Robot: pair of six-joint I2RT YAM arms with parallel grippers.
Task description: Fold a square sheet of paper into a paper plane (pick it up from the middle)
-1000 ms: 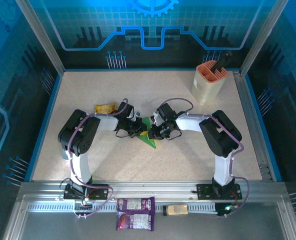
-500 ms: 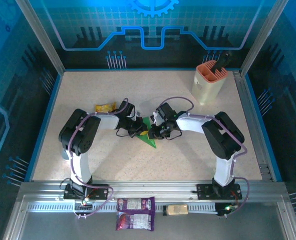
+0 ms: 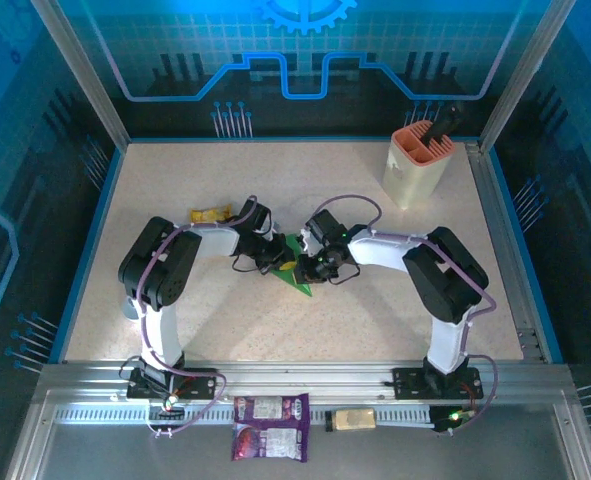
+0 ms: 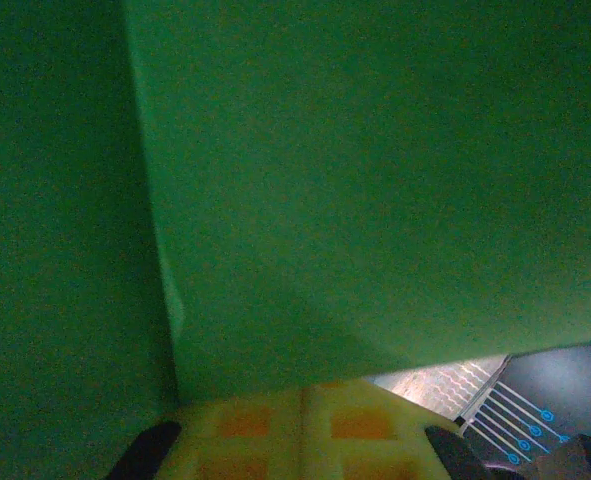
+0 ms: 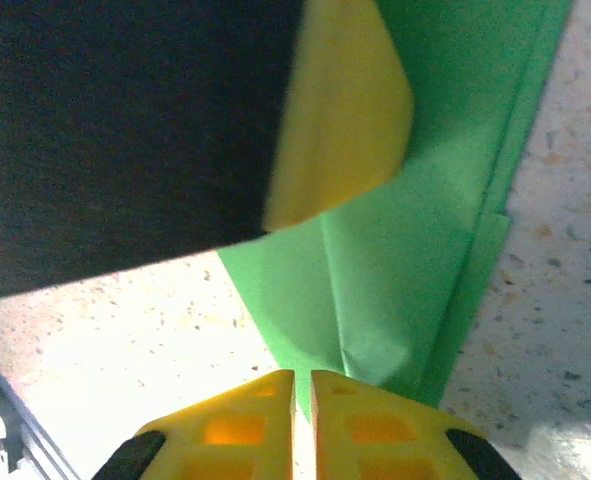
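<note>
Creased green paper (image 3: pixel 298 272) lies mid-desk (image 3: pixel 275 190), btwn both end effectors. Left end effector (image 3: pixel 283 265): pads pressed together at paper's left edge. Right end effector (image 5: pixel 303 388): slightly open, over paper's near edge.

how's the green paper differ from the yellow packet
The creased green paper is a narrow pointed shape; the yellow snack packet is a small rectangle. The paper sits between the left pincer and right pincer; the packet lies farther back, clear of both. Both are on the speckled table.
</note>
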